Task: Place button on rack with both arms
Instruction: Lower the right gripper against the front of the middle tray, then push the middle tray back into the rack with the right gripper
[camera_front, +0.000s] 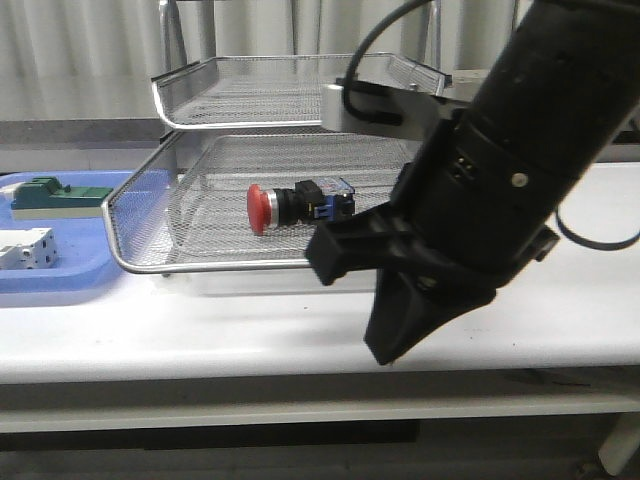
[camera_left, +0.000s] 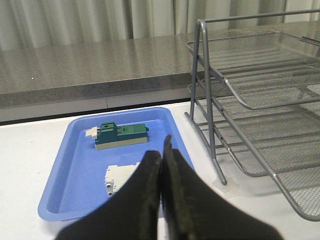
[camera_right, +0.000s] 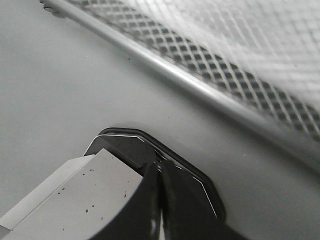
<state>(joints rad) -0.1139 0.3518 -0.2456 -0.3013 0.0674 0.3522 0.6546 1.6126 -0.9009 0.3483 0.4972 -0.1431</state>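
The button (camera_front: 295, 205), with its red head to the left and blue block to the right, lies on its side in the lower visible tier of the silver wire-mesh rack (camera_front: 200, 265). My right gripper (camera_front: 392, 345) is shut and empty, pointing down over the table's front edge, in front of the rack and apart from the button. In the right wrist view its fingers (camera_right: 159, 167) are closed below the rack's rim (camera_right: 175, 75). My left gripper (camera_left: 162, 152) is shut and empty raised in front of the blue tray, left of the rack (camera_left: 260, 105). The left arm is out of the front view.
A flat blue tray (camera_front: 60, 285) lies left of the rack and holds a green block (camera_front: 55, 197) and a white breaker (camera_front: 25, 248). All three also show in the left wrist view: tray (camera_left: 80, 175), block (camera_left: 121, 135), breaker (camera_left: 117, 177). A grey counter runs behind the table.
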